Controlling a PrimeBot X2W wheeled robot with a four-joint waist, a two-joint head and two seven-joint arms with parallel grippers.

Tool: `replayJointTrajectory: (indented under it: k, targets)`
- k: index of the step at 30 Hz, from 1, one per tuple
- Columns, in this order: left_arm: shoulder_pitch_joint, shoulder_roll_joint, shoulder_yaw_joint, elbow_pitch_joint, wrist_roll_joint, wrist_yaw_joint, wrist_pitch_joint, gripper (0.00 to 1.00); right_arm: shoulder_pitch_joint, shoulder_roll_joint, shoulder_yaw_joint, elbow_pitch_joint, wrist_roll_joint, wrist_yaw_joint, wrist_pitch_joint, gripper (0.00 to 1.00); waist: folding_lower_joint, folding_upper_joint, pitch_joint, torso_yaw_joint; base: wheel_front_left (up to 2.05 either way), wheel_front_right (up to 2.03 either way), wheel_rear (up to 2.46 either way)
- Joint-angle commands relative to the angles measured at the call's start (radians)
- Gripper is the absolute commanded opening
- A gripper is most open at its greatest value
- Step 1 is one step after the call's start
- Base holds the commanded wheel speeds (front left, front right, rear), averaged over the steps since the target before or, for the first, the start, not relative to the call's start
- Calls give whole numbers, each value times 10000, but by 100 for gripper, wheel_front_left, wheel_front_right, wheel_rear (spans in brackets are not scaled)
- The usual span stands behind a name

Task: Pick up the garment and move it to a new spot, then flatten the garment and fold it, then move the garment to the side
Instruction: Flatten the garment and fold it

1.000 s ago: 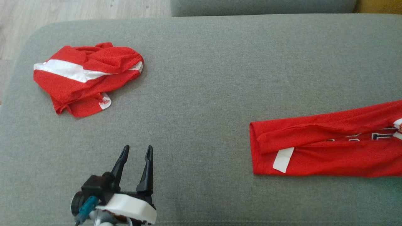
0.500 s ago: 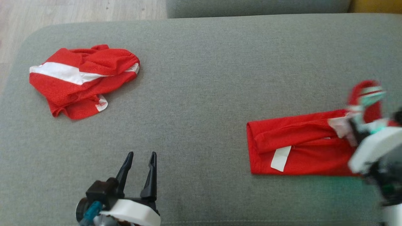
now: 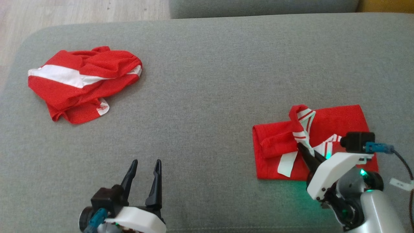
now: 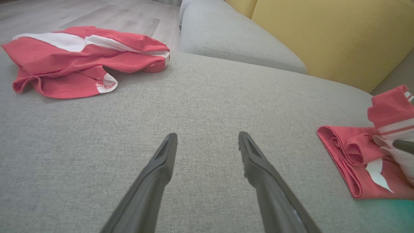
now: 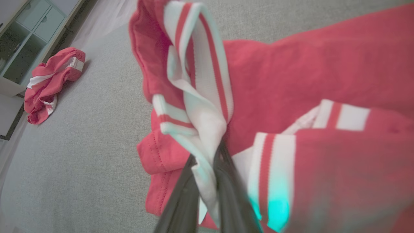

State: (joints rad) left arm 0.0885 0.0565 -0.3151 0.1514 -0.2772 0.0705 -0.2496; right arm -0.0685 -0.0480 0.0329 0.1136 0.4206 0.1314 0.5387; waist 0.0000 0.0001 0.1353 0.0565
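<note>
The folded red jersey (image 3: 333, 119) lies at the right of the grey sofa cushion (image 3: 210, 81). The right gripper (image 3: 301, 148) pinches its striped collar (image 3: 302, 124), apparently to lay the fold over. The left gripper (image 3: 145, 163) hovers spread wide, empty, well clear of the work.

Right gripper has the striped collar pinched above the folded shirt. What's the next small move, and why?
Probably lower the right gripper slightly and open it. The red garment already lies doubled on the cushion, but its striped collar stands up off the fold, pinched in the shut jaws; releasing low should let it settle flat.
</note>
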Motion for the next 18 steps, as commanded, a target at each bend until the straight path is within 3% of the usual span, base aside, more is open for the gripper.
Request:
replayJointTrajectory:
  k: [1,8,11,12,13,14,18]
  targets:
    - [-345,-62,232,-282,-70,18,-122,100,-332,-26,300,-301,104,-7,-174,0,0,-1,5,-13,0,0,0]
    - [-406,-62,217,-252,-73,-34,-122,100,-874,-24,840,526,478,-7,-900,1,0,-1,11,-106,0,0,0]
    - [-380,-62,234,-240,-54,-45,-122,100,-1085,-23,1232,739,948,-7,-1339,16,0,-1,-2,-158,0,0,0]
    - [-367,-62,229,-217,-33,-55,-122,100,-1135,-23,1384,821,1135,-7,-1456,26,0,-1,-9,-175,0,0,0]
    - [-354,-62,223,-188,-19,-64,-122,100,-1169,-23,1519,909,1302,-7,-1547,51,0,-1,-19,-188,0,0,0]
    - [-348,-62,216,-168,-11,-71,-122,100,-1190,-23,1641,980,1413,-7,-1628,100,0,-1,-27,-194,0,0,0]
    - [-330,-62,208,-118,-22,-64,-122,100,-1118,-23,2024,824,1882,-7,-1949,100,0,-1,-78,-186,0,0,0]
